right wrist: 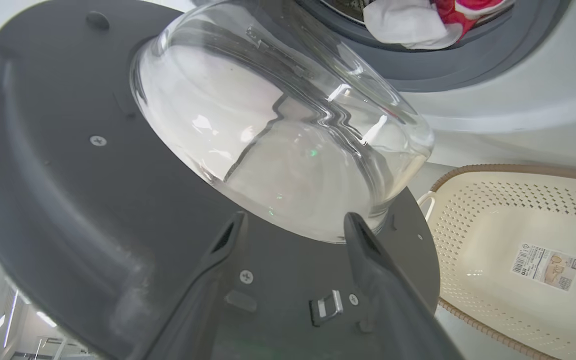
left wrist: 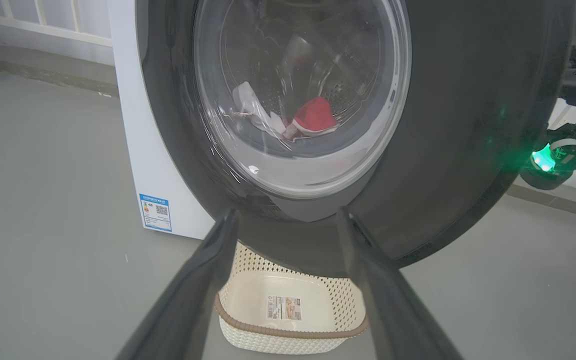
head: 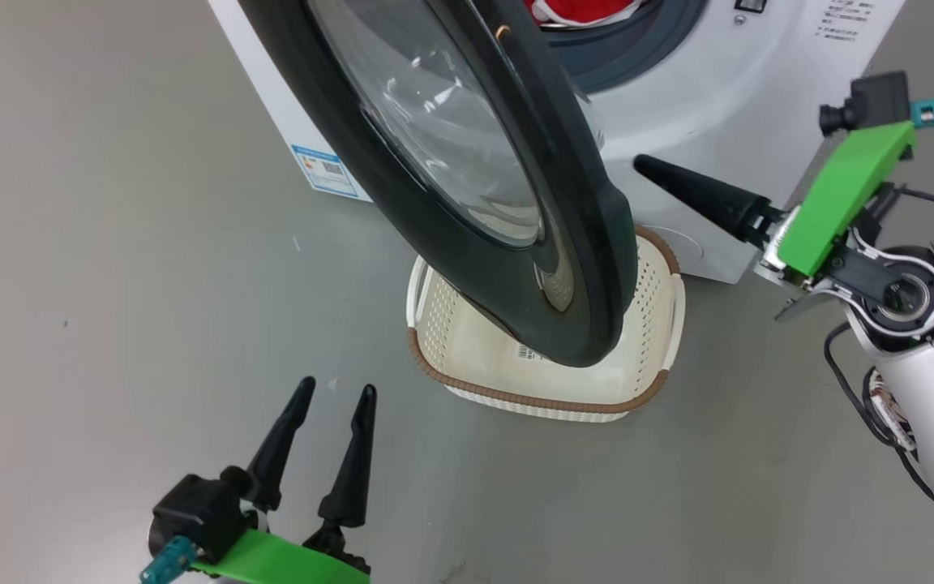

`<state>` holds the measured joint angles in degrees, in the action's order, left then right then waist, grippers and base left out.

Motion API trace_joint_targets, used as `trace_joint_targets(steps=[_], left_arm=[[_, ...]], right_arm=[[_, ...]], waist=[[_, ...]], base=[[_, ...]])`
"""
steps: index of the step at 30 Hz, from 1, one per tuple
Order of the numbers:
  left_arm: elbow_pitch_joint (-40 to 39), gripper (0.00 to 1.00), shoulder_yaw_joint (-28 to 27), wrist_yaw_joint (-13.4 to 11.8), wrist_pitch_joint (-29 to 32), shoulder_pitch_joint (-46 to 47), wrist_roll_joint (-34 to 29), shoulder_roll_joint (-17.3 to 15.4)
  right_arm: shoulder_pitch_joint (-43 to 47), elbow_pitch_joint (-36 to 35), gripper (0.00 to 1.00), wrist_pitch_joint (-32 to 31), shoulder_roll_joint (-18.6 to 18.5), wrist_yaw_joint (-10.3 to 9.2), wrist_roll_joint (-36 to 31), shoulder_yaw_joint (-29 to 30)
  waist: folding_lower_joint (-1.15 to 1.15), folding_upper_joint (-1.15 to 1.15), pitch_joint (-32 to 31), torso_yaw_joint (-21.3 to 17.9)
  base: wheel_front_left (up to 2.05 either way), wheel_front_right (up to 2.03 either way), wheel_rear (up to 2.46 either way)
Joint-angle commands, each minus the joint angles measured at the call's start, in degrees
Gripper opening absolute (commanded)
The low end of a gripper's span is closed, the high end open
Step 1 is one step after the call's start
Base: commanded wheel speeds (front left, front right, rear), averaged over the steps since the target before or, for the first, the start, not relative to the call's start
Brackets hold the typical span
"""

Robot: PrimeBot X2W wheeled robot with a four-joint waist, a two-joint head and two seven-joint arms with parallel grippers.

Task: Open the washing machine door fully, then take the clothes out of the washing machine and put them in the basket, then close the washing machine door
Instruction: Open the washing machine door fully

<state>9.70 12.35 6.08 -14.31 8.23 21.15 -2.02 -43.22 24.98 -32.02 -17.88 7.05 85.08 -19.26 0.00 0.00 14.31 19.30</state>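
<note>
While the door [head: 597,268] stands only part open, swung out from the washer [head: 718,105] so that its lower rim hangs over the basket [head: 532,401], we judge the first step of the task unfinished. The red and white clothes [head: 576,10] lie in the drum mouth, and the basket on the floor holds nothing but its paper label. What the next move turns on is which face of the door each arm meets. Our right gripper [right wrist: 294,216] sits on the inner side, between door and washer, its fingers spread wide with nothing between them, pointing at the foot of the glass bowl [right wrist: 278,140], just above the latch [right wrist: 325,307] near the free edge. From there the door lies to the gripper's left, and we think a push that way would swing it wider on its far hinge. Our left gripper [head: 336,386] hovers well above the floor, fingers also wide and empty, facing the outer black rim from well apart. The right arm is clearly the nearer. We would mind the basket handle just beside the door's lower edge.
</note>
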Motion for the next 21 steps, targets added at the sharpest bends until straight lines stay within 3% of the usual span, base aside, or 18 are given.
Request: trace_joint_targets(steps=[1, 21], left_arm=[[-1.1, 1.00, -2.3, 0.3, -0.7, 0.9, -0.6, -0.9], [-0.2, 1.00, -5.7, 1.1, -0.7, 0.1, -1.4, -0.9]], right_arm=[[1.1, -1.7, 1.00, 1.0, -0.2, 0.44, -0.7, 0.0], [16.3, -6.7, 1.00, 27.1, -7.5, 0.44, -16.6, -9.3]], waist=[[0.00, 0.00, 0.0, -0.3], [0.00, 0.00, -0.6, -3.2]], base=[[0.00, 0.00, 0.00], [0.00, 0.00, 0.00]])
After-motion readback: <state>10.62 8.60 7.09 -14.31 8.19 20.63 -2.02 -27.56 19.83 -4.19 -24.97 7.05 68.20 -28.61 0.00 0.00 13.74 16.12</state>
